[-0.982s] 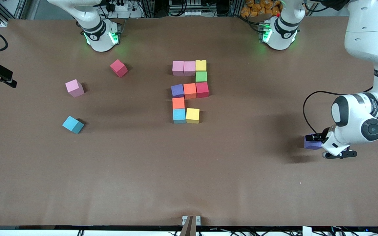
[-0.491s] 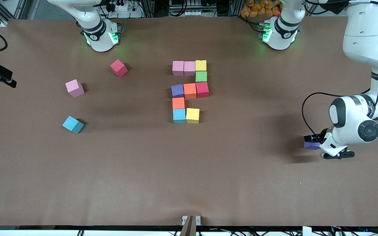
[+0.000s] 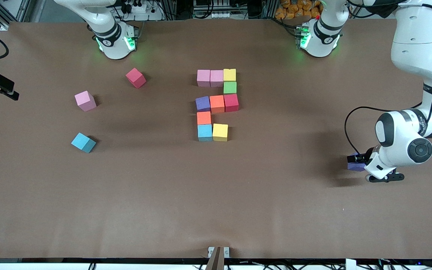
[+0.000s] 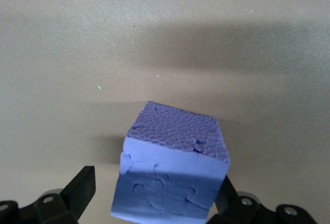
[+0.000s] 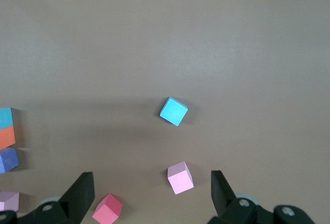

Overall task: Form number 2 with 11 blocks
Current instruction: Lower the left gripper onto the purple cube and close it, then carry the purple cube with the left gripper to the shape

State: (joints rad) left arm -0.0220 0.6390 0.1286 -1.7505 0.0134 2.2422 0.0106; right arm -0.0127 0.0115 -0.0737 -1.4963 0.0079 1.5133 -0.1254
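A partial digit of several blocks lies mid-table: two pink (image 3: 203,77) and a yellow on top, a green (image 3: 230,87), a purple-orange-red row (image 3: 217,104), an orange, then teal (image 3: 204,132) and yellow (image 3: 220,132). A loose purple block (image 3: 354,163) lies on the table near the left arm's end. My left gripper (image 3: 363,163) is low around it. In the left wrist view the block (image 4: 175,172) sits between the open fingers (image 4: 77,193), touching one and clear of the other. My right gripper (image 5: 150,182) is open and empty, high over the loose blocks.
Three loose blocks lie toward the right arm's end: red (image 3: 135,77), pink (image 3: 85,101) and teal (image 3: 83,142). They also show in the right wrist view: red (image 5: 107,208), pink (image 5: 180,177), teal (image 5: 174,111). A bracket (image 3: 218,252) sits at the table's front edge.
The left arm's wrist has come down slightly. The purple block has hardly moved. The digit and loose blocks are unchanged.
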